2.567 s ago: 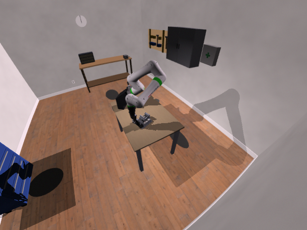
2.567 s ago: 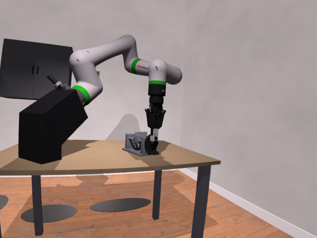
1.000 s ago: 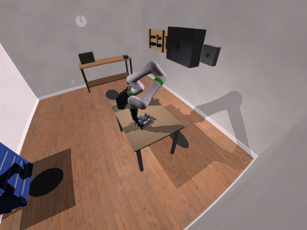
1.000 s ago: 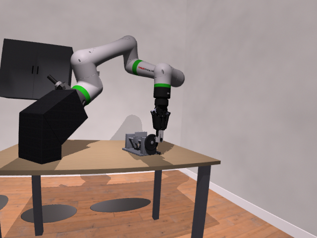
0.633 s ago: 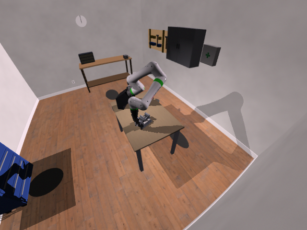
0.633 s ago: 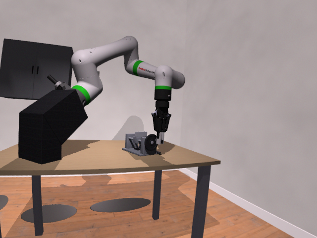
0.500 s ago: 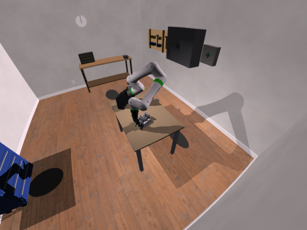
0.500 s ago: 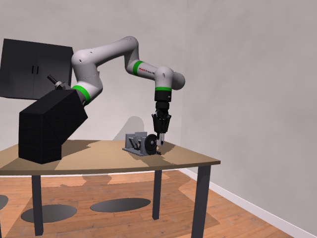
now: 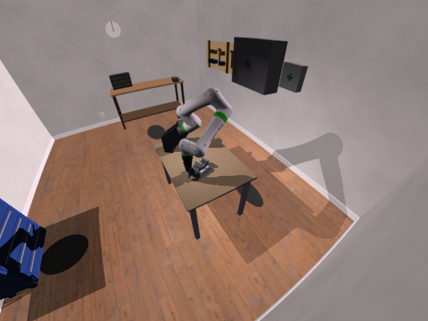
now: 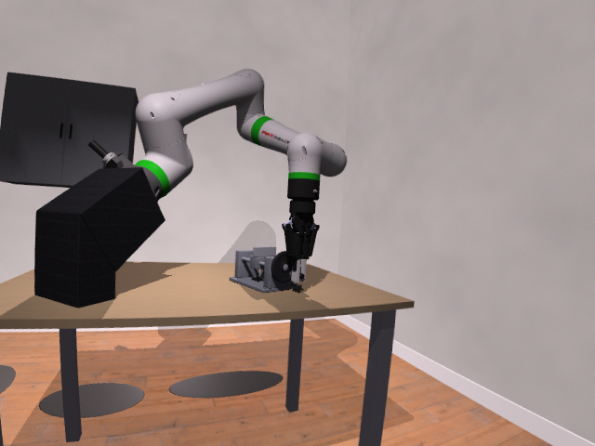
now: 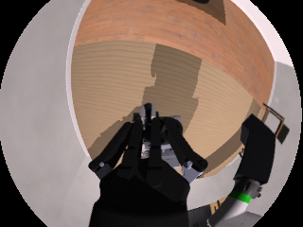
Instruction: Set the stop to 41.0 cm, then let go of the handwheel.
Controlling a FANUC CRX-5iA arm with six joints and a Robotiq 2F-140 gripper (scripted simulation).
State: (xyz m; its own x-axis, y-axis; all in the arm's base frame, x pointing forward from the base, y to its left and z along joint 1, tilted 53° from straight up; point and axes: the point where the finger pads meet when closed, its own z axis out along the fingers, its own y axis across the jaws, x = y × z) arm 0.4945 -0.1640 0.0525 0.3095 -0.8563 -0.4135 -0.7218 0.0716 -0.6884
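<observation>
Wooden tabletop beneath grey mechanism

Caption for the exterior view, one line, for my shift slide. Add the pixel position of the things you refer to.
Arm reaching over the table (image 10: pixel 202 299), black pincer (image 10: pixel 300 276) pointing down at the dark handwheel (image 10: pixel 279 270) of a small grey mechanism (image 10: pixel 244 263).

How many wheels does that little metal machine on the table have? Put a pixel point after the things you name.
1 that I see: a black handwheel (image 10: pixel 280 270), upright on the machine's side, right beside the claw (image 10: pixel 298 283). Others could be hidden behind the machine's plates.
</observation>
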